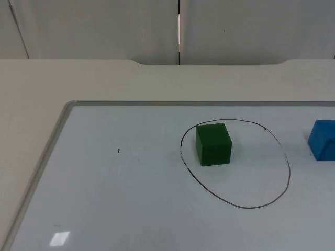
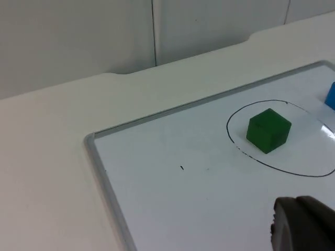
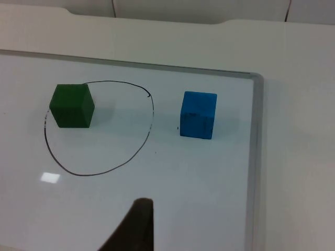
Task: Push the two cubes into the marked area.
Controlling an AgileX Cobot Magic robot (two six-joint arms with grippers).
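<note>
Green cube point(image 1: 213, 144) already sits inside the drawn ring point(image 1: 287, 172), centre frame; blue cube point(image 1: 322, 139) waits outside at right edge; left tool is shut, right tool's opening cannot be told

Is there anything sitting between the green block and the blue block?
No object. Between the green block and the blue block lies bare whiteboard, crossed by the drawn black ring's line. The right wrist view shows it best.

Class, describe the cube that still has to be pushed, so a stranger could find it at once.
Start at the whiteboard and find the hand-drawn black loop. The blue cube sits just outside it, toward the board's right edge. The green cube is already inside.
</note>
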